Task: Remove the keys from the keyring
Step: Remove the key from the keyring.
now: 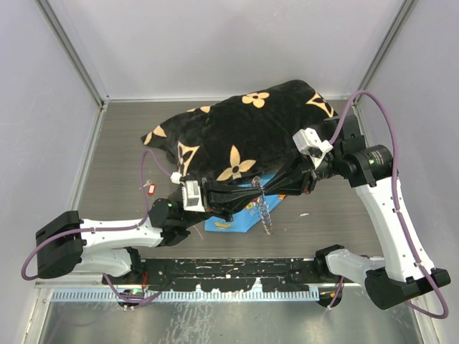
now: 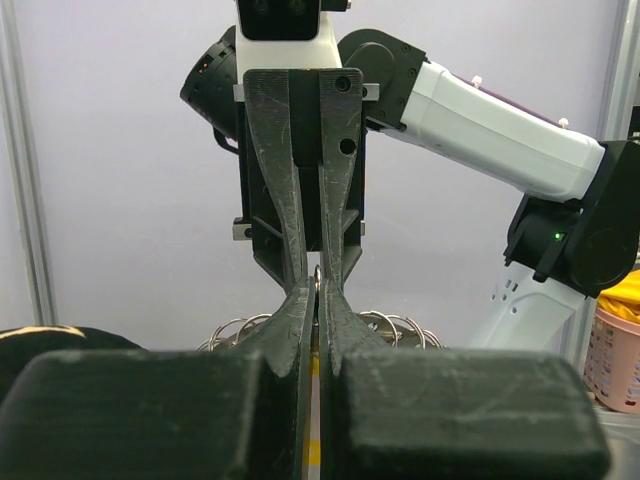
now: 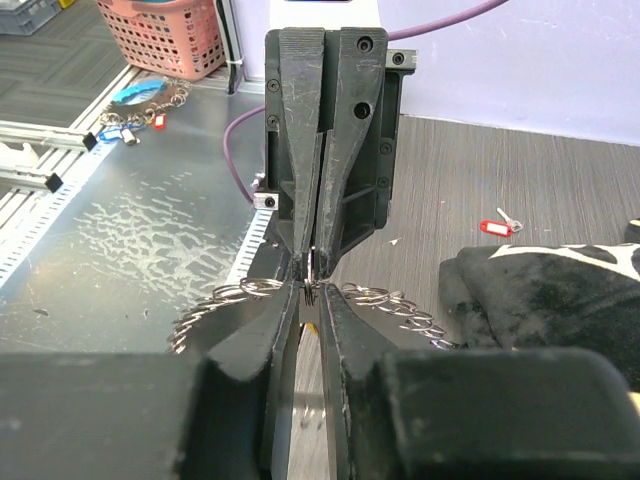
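A small red-tagged metal key [image 1: 150, 188] lies apart at the left. The left gripper [image 2: 318, 305] is clenched on the thin silvery coiled-wire keyring [image 1: 264, 208], held up mid-scene. The right gripper [image 3: 310, 298] meets it tip to tip, jaws nearly together; I cannot tell if they grip. The ring looks light, springy and slippery, so pinch one coil.

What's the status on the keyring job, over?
Left gripper, right gripper: left shut on the keyring, right not quite shut, tip to tip. One red key loose on the table. Black cloth close behind.
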Robot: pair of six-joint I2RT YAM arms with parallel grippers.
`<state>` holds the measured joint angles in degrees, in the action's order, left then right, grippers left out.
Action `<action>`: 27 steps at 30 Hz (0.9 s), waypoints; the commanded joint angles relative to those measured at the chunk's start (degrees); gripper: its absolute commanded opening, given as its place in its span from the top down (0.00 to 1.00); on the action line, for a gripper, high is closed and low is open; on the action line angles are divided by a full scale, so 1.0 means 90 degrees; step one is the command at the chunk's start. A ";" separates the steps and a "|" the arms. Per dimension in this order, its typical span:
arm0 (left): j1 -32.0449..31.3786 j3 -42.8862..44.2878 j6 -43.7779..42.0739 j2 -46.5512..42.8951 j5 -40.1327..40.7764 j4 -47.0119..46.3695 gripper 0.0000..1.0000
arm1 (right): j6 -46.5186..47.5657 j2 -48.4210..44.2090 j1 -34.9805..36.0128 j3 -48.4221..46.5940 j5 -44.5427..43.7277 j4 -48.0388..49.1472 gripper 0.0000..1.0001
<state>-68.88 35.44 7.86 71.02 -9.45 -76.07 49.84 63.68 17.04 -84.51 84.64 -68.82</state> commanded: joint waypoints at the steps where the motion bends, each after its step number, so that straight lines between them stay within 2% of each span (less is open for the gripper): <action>1: 0.0017 0.0288 0.0020 -0.0011 -0.0023 -0.0649 1.00 | 0.0087 -0.0098 0.0014 -0.0005 0.0317 0.0107 0.79; 5: 0.0018 0.0298 0.0035 0.0008 -0.0023 -0.0649 1.00 | 0.0098 -0.0105 0.0013 0.0008 0.0322 0.0102 0.80; 12: 0.0014 0.0301 0.0054 0.0045 -0.0010 -0.0649 1.00 | 0.0106 -0.0122 0.0014 0.0033 0.0371 0.0107 0.98; 15: 0.0017 0.0269 0.0073 0.0036 0.0044 -0.0649 1.00 | 0.0157 -0.0156 0.0012 0.0094 0.0331 0.0105 0.99; 16: 0.0017 0.0245 0.0083 0.0024 0.0060 -0.0649 0.97 | 0.0161 -0.0174 0.0011 0.0116 0.0298 0.0107 0.99; 18: 0.0017 0.0129 0.0075 -0.0066 0.0101 -0.0649 0.76 | 0.0168 -0.0204 0.0018 0.0169 0.0157 0.0115 0.99; 20: 0.0017 -0.0146 0.0014 -0.0257 0.0171 -0.0644 0.62 | 0.0230 -0.0262 0.0013 0.0238 -0.0034 0.0108 0.99; 22: 0.0018 -0.0503 -0.0130 -0.0620 0.0209 -0.0547 0.55 | 0.0594 -0.0311 0.0012 0.0335 -0.0259 -0.0090 0.99; 24: 0.0026 -0.0860 -0.0368 -0.1071 0.0236 -0.0091 0.52 | 0.1278 -0.0327 0.0013 0.0448 -0.0450 -0.0476 0.99; 27: 0.0027 -0.1153 -0.0792 -0.1948 0.0192 0.1635 0.52 | 0.2527 -0.0295 0.0012 0.0700 -0.0620 -0.1148 0.99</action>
<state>-68.73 27.24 6.35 62.08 -8.36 -73.03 58.28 61.80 17.04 -80.16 80.82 -71.94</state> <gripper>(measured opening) 0.482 0.037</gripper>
